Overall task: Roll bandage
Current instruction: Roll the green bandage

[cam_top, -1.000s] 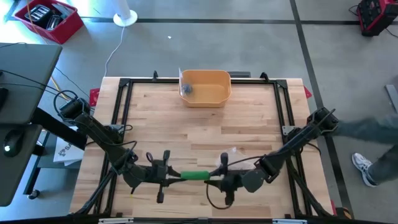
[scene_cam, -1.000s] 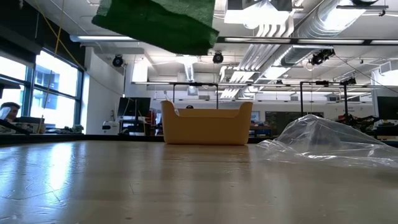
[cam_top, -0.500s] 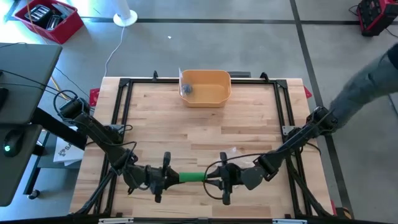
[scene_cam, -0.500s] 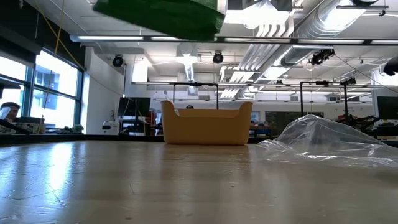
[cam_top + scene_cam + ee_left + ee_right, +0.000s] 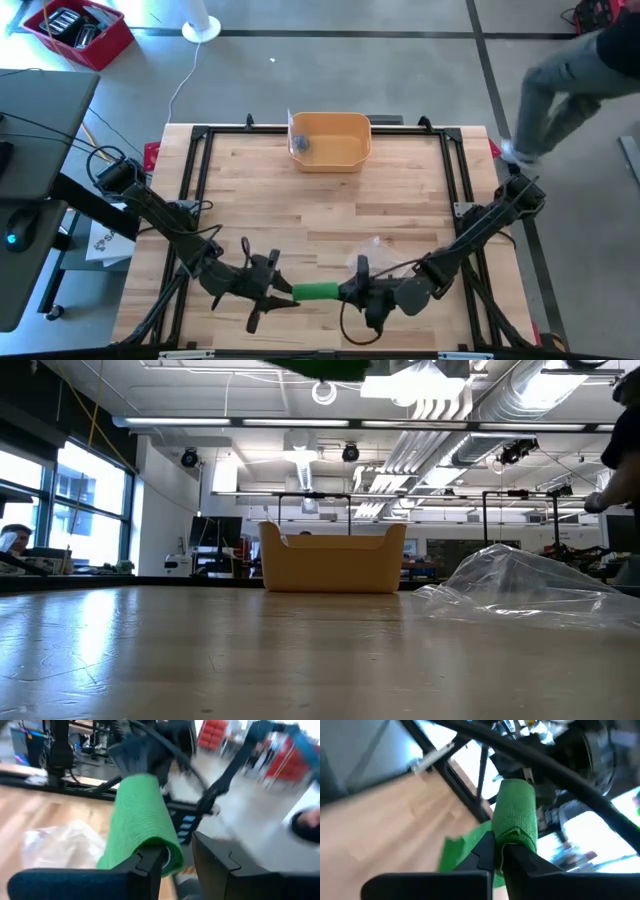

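Bandage (image 5: 316,291), green and partly rolled, is held in the air between the two grippers, above the tabletop (image 5: 330,200). The right gripper (image 5: 498,851) has its jaws clamped on one end. The left gripper (image 5: 177,856) has its jaws apart around the other end. For a tight roll, the cloth should be kept pulled straight while it is turned.

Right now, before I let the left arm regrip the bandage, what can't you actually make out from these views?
- Low view: the green bandage is cut off by the top edge; neither gripper shows.
- High view: the small item in the yellow bin is too small to identify.
- Left wrist view: the left gripper touches the roll; blur hides background detail.
- Right wrist view: the right gripper pinches the bandage, but its loose tail runs behind the fingers.
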Robot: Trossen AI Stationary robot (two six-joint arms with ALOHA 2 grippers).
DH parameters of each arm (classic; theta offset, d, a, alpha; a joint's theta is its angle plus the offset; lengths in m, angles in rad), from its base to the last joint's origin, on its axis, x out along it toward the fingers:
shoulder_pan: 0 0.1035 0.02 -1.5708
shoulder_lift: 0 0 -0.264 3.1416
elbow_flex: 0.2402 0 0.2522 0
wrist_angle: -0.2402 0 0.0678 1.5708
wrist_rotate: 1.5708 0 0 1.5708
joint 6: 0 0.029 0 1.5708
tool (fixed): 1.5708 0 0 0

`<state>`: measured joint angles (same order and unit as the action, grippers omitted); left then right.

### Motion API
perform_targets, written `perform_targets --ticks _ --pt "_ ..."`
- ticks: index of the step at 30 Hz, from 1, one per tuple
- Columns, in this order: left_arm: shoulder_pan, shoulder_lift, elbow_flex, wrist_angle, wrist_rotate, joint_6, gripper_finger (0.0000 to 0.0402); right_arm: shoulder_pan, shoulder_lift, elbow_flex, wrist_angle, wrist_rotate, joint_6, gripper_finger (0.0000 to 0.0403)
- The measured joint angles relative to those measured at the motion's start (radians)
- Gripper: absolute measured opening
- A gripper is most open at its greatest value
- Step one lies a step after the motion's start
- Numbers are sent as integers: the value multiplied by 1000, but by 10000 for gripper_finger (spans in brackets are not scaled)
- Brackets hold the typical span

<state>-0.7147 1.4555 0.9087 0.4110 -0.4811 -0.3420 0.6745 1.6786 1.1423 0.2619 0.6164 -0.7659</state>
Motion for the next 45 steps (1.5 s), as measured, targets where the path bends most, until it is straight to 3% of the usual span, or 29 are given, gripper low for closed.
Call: perform_targets --ticks 4,8,14,17,21,26,31,33,36,45 --pt "7 1 -5 48 -5 -129 98 5 33 1 7 12 -263 11" --pt "25 1 -5 19 -19 -216 90 4 52 0 -6 36 -302 11" --pt "37 -2 -3 -96 -87 -163 19 2 50 -3 -22 53 -16 19" --pt "35 -4 -1 -128 -87 -79 13 1 50 -4 -28 38 168 38" --pt "17 -4 1 -153 -20 203 8 -1 52 -5 -18 -29 495 70" --pt "-27 -4 1 -204 -56 558 5 -29 52 -5 17 -72 910 91" --pt "-61 -5 1 -229 -115 742 6 -57 53 -5 57 -76 1105 80" --pt "-71 -5 1 -229 -168 714 6 -63 53 -5 59 -56 1096 62" --pt "-77 -4 1 -227 -233 525 19 -64 53 -5 65 1 1047 19" --pt "-77 -2 -1 -232 -149 -41 101 -42 68 -3 77 17 638 5"
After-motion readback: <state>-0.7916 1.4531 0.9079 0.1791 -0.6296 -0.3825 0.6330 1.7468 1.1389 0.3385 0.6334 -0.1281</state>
